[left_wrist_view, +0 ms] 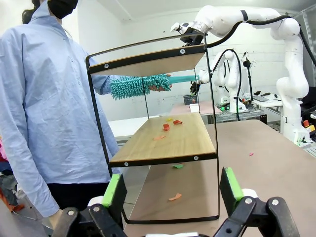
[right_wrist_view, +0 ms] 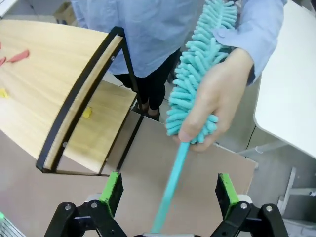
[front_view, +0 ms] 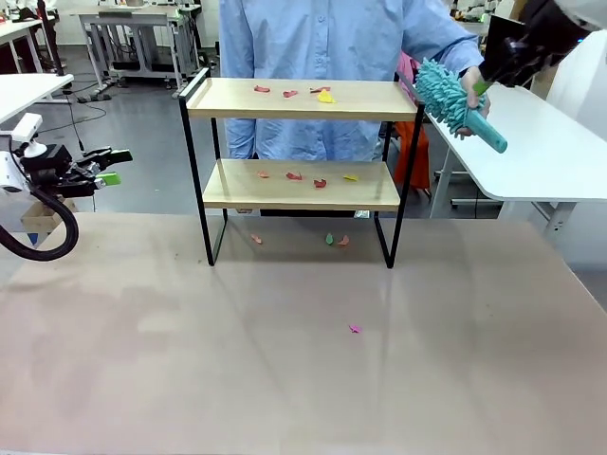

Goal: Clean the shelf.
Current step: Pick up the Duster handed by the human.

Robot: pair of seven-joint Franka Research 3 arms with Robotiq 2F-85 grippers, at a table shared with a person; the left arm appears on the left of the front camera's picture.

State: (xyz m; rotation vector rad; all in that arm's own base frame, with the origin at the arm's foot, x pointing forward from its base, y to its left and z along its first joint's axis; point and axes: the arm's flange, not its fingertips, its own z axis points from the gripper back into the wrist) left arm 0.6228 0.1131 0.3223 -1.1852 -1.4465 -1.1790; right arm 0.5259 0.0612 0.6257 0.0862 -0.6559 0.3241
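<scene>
Both left fingers [left_wrist_view: 114, 194] and right fingers [right_wrist_view: 113, 190] splayed; person's hand [right_wrist_view: 217, 98] grips duster [right_wrist_view: 193, 64].

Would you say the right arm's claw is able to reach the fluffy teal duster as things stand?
Probably yes: the fluffy teal duster's thin handle runs between the open right claw's jaws, and the person's hand grips it higher up.

The shelf [front_view: 294, 100] has boards of light wood, matt with a faint grain, in a thin black metal frame with a dull painted finish. The duster [front_view: 446, 95] has a fluffy teal head of soft cloth fingers and a smooth teal plastic handle. The tabletop [front_view: 285, 379] is smooth and matt, pale brown. The shirt [front_view: 322, 38] is light blue cloth. The left gripper [left_wrist_view: 172, 186] is black and matt, with green pads [left_wrist_view: 230, 183].
</scene>
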